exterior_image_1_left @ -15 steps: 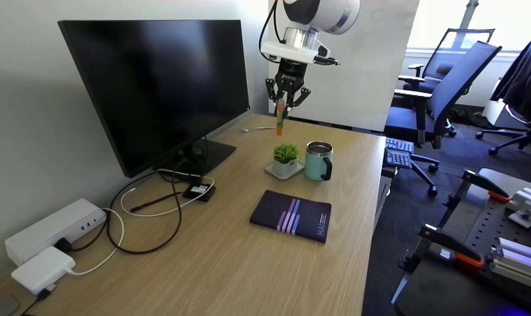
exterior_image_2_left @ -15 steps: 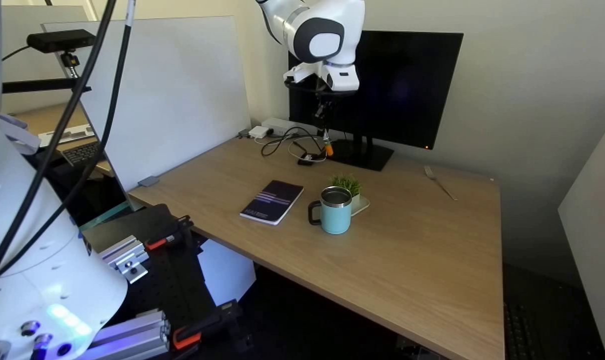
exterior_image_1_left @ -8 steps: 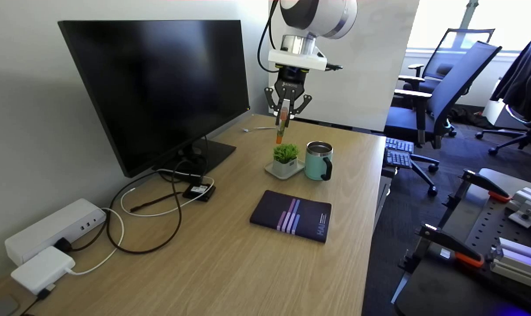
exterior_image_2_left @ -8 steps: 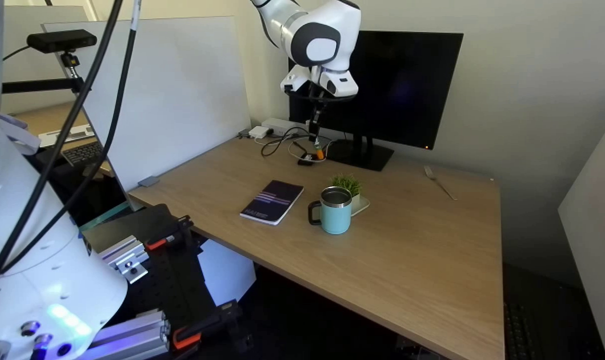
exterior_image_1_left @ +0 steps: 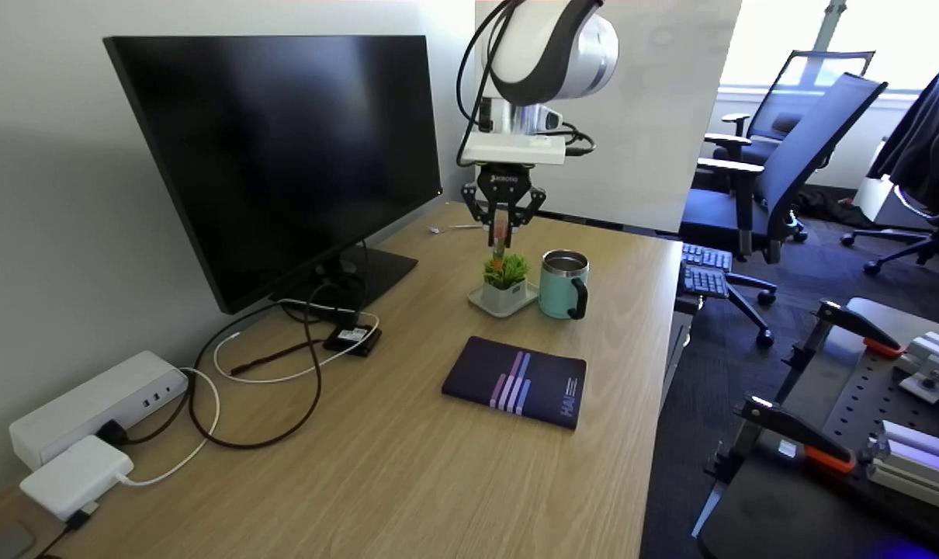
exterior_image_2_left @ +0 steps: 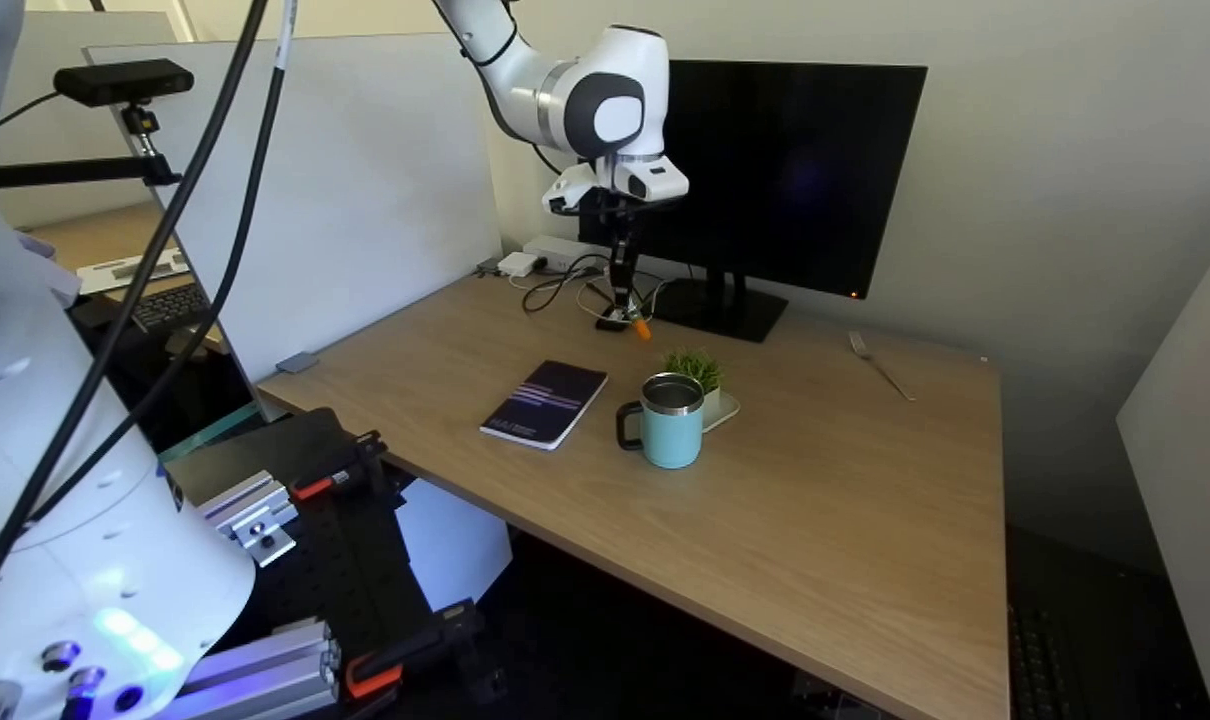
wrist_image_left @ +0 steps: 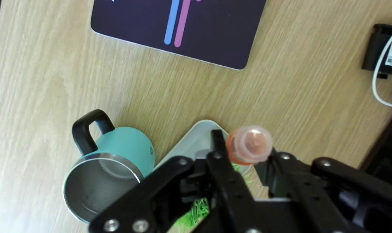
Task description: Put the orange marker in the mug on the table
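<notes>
1. Grips, by the upper part, a slim plastic orange marker [wrist_image_left: 251, 144] with translucent cap, between the closed fingers of the black two-finger gripper [exterior_image_1_left: 500, 237].
2. Points the orange end of this marker downward, with small tilt, in the air above the wide, pale wood-grain table [exterior_image_1_left: 361, 466].
3. Has, in an exterior view, at four o'clock from the gripper, a cylindrical teal-green mug [exterior_image_1_left: 556, 295] with steel rim and black handle, upright on the table.
4. In the wrist view, has this mug near nine o'clock from the marker, with mouth visible and handle turned to eleven o'clock.
5. Shows, in an exterior view, at six o'clock from the gripper, a small bushy green plant [exterior_image_1_left: 514, 272] in a square white pot [exterior_image_1_left: 504, 297], set on a pale tray [wrist_image_left: 196, 139] with rounded corners.
6. Has the mug just beside this tray; not possible to tell if touching.
7. Shows, in an exterior view, at seven o'clock from the mug, a rectangular dark purple notebook [exterior_image_1_left: 516, 380] with coloured stripes, flat on the table.
8. Shows, in an exterior view, between two and three o'clock from the mug, a silver-coloured fork [exterior_image_2_left: 880, 368].
</notes>
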### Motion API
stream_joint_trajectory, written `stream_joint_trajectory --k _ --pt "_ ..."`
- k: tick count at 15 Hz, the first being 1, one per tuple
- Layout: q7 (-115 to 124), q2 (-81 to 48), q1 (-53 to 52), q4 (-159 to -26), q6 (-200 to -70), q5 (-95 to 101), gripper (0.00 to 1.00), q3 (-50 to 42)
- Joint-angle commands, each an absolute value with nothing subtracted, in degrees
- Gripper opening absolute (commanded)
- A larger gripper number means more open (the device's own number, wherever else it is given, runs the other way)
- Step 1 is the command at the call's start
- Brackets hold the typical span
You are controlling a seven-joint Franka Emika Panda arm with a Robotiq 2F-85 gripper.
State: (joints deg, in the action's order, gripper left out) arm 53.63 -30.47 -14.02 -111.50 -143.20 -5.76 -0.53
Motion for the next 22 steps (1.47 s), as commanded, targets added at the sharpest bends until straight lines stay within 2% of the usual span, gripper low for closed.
stream_joint_trajectory --k 1,9,16,22 --pt "59.15 -31.09 -17.53 -111.90 -144.89 -0.64 0.06 -3.64" --pt "74.55 -33.26 -22.17 -109.19 -137.51 9.02 0.06 -7.04" --pt "82.21 -35.55 -22.59 -103.75 -124.27 11.05 0.06 -4.52" --pt "86.08 -39.35 -23.16 -99.94 -119.34 12.20 0.06 -3.23"
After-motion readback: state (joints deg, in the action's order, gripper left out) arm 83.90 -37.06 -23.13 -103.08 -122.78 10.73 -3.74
